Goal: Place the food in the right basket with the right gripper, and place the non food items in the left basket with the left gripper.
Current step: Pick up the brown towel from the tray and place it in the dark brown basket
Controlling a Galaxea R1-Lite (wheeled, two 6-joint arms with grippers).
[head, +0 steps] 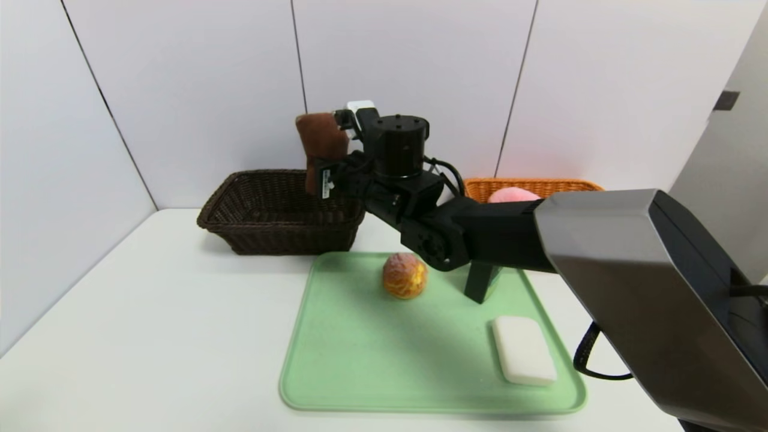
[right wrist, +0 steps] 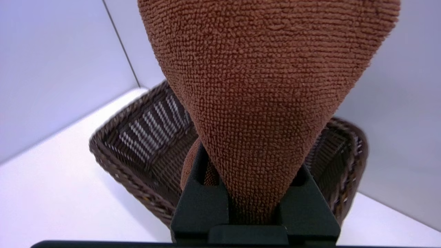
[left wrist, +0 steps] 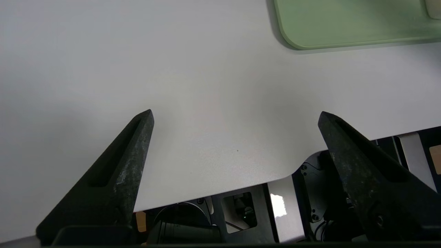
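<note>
The left end effector hangs spread and empty over bare table. The dark basket sits just below and beyond the right end effector, which pinches a brown cloth standing upright (right arm nearer; no legible writing)

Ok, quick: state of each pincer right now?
Left pincer: open, empty, over the white table.
Right pincer: shut on brown cloth, above dark basket.
</note>
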